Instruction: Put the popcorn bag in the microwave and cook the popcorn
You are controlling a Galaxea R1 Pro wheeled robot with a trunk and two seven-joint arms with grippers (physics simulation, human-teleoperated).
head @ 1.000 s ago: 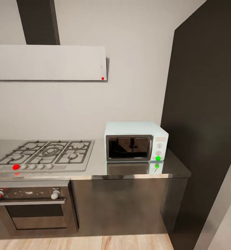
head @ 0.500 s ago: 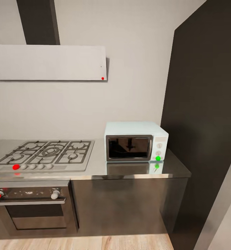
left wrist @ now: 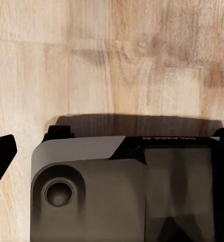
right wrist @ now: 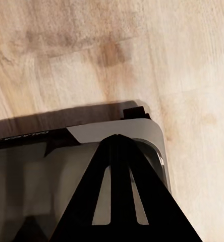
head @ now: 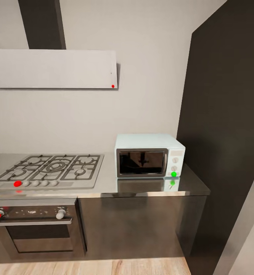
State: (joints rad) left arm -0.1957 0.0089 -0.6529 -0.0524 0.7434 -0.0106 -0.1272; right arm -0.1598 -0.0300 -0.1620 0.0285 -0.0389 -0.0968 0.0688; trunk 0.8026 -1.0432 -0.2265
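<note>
We are facing the microwave, door closed and green light glowing, on the steel surface beside the hob, nothing shifting since a second ago; no popcorn bag here, right fingers pressed together, left fingers' state unclear.

You have one microwave, one hob, one oven and one bench in view
</note>
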